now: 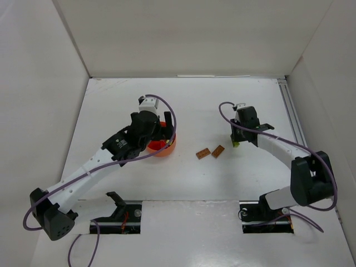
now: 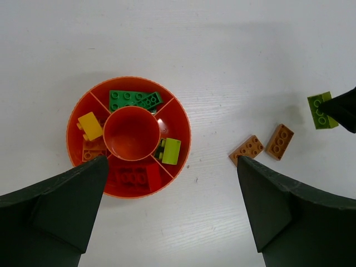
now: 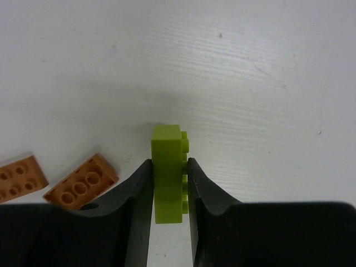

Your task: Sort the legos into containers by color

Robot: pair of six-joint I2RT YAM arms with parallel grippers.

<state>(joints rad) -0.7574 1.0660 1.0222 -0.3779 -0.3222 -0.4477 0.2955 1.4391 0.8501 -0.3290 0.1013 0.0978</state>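
Note:
My right gripper (image 3: 168, 178) is shut on a lime-green lego (image 3: 168, 172), which is held up off the white table, studs facing right. Two brown legos (image 3: 81, 182) (image 3: 16, 177) lie just left of it. From above, that gripper (image 1: 236, 143) is right of the brown pair (image 1: 202, 153) (image 1: 218, 151). My left gripper (image 2: 172, 167) hangs open above the red-orange bowl (image 2: 183, 128). The bowl's compartments around the raised centre hold green (image 2: 133, 100), yellow (image 2: 90, 125), orange (image 2: 92, 150), red (image 2: 136, 177) and lime (image 2: 169, 150) legos.
White walls close in the table at the back and both sides. A metal rail (image 1: 292, 117) runs along the right edge. Both arm bases sit in cut-outs (image 1: 119, 217) at the near edge.

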